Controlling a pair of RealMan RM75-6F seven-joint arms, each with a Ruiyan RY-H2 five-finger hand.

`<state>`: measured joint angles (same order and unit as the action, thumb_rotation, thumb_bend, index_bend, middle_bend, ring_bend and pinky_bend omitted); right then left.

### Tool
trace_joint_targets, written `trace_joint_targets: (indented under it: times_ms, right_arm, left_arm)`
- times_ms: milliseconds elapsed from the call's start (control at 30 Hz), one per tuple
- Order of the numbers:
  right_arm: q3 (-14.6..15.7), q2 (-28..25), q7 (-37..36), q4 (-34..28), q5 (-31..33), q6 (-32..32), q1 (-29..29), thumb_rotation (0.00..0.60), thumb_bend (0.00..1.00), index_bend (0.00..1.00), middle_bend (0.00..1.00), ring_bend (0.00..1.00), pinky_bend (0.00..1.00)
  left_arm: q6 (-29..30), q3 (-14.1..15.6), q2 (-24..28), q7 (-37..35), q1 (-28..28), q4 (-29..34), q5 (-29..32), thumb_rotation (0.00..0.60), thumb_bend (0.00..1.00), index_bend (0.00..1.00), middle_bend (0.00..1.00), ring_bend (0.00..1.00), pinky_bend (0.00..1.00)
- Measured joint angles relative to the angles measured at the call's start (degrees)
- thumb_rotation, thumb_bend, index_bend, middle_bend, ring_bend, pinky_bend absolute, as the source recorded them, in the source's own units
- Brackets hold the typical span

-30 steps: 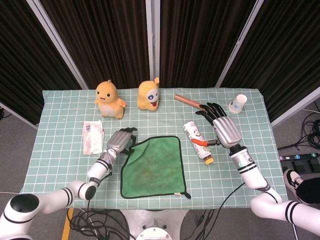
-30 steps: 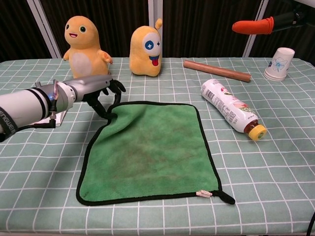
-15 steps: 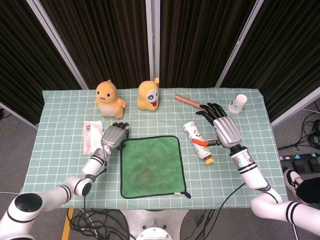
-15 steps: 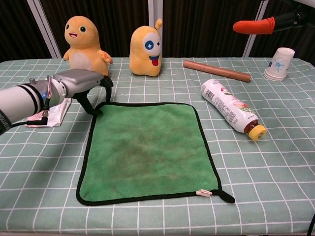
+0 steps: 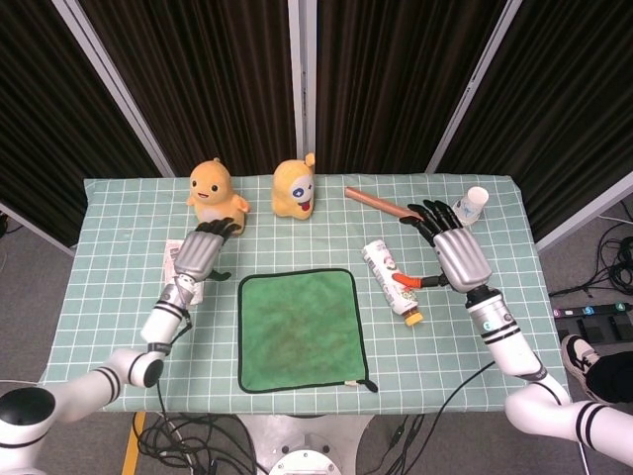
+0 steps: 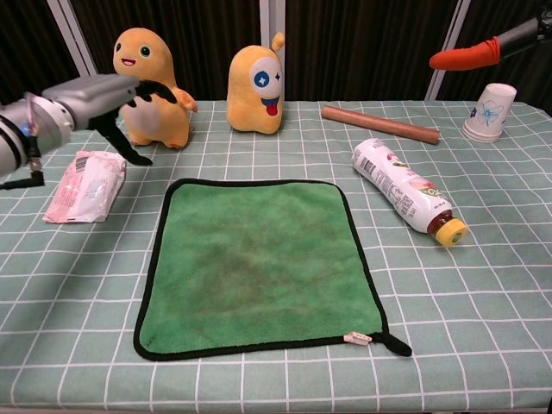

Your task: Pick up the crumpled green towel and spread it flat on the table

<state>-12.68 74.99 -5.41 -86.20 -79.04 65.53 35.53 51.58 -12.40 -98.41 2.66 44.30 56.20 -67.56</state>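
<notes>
The green towel [image 5: 298, 328] with black trim lies spread flat on the checked table, near the front middle [image 6: 259, 263]. My left hand [image 5: 197, 253] hovers above the table to the towel's upper left, fingers apart and holding nothing; the chest view shows the left hand [image 6: 99, 97] raised in front of the orange toy. My right hand [image 5: 457, 253] floats right of the towel, over the bottle's side, fingers spread and empty. Only its red-tipped finger [image 6: 466, 55] shows in the chest view.
Two orange plush toys [image 5: 217, 196] [image 5: 295, 188] stand at the back. A pink packet [image 5: 183, 270] lies left of the towel. A white bottle [image 5: 390, 281] lies to the right, a wooden stick [image 5: 372, 200] and paper cup [image 5: 472, 204] behind it.
My left hand let go of the towel's upper left corner, rose and drew back to the left. The towel now lies flat and square. The right hand shifted slightly right.
</notes>
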Motion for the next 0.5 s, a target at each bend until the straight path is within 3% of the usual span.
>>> trace_joint_targets:
  times_ms: [233,500]
  right_arm:
    - [1.4,-3.3,2.6,-0.5,0.3,1.8,-2.9,0.432,0.0,0.21,0.09,0.0,0.0]
    - [3.6,-7.2,1.5,-0.6,0.4,6.0,-8.7,0.432,0.0,0.19,0.09,0.0,0.0]
  left_arm:
    - [5.4,-1.8,8.8,-2.9,-6.0,7.3,1.9,0.6,0.17,0.24,0.22,0.17,0.21]
    - [15.2,0.6,16.6,-2.0,-14.7,15.7,1.0,0.6,0.17,0.24,0.22,0.17,0.21]
